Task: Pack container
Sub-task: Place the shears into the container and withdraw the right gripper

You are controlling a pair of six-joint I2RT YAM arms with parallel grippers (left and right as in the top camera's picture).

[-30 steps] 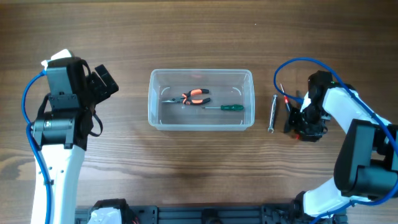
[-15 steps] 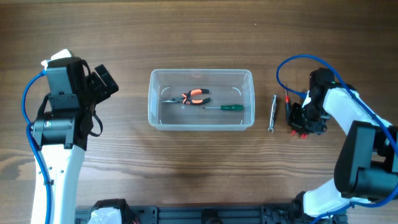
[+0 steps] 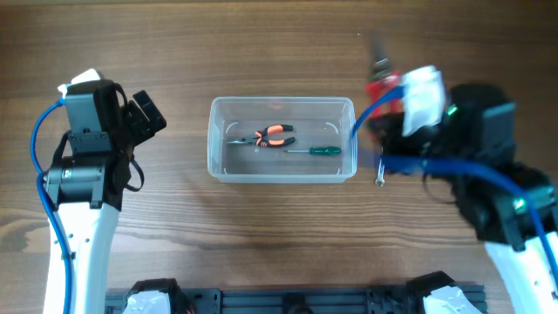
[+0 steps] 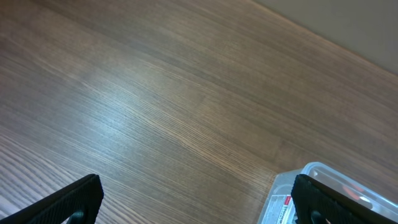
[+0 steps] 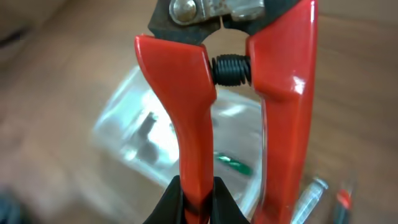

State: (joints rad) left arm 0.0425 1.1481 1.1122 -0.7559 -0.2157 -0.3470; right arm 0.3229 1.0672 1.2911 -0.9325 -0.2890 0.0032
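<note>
The left pincer (image 3: 148, 113) hovers near the worktop's left edge, its fingers (image 4: 68, 200) spread apart and holding nothing. Bare worktop (image 3: 174, 227) lies between it and the container.

The container (image 3: 281, 178) sits in the middle of the worktop, a little toward the far edge, open on top. Inside lie orange pliers (image 3: 274, 135) and, just to their right, a green screwdriver (image 3: 319, 150). The floor along the near wall is free.

Just past the container's right wall, a silver wrench (image 3: 380, 179) lies on the worktop, partly hidden by the right arm. That arm is blurred and stands high. Its right pincer (image 5: 198, 200) is clamped on one handle of red cutters (image 5: 186, 106), just beside the container's far right corner.

The step in hand appears to be carrying the cutters in to pack them. The next move likely calls for lowering them past the thick rim into the free strip, clear of the screwdriver, then letting go. The wrench is not yet packed.
</note>
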